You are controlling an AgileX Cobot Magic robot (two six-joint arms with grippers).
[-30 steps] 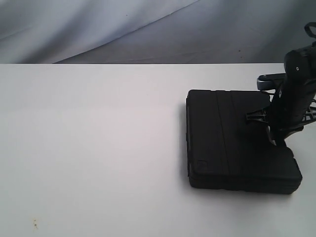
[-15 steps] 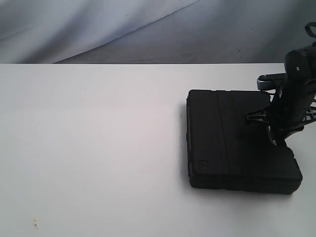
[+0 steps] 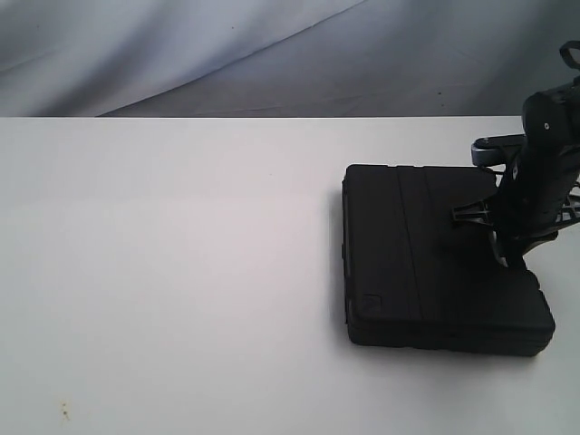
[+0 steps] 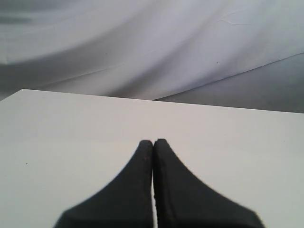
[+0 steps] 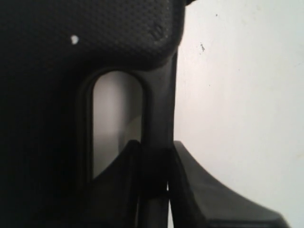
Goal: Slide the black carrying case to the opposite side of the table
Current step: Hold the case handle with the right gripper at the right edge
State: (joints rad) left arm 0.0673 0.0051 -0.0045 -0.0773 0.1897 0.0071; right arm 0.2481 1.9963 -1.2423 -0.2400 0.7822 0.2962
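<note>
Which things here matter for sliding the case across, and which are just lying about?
Job: case, table, right gripper clamped on the case's handle.
Idle: left gripper, shut and empty; grey backdrop cloth.

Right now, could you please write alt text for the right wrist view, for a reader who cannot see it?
The right claw is closed on the moulded handle of the black case, one finger through its slot, the other outside. The white table shows beside the handle and through the slot.
</note>
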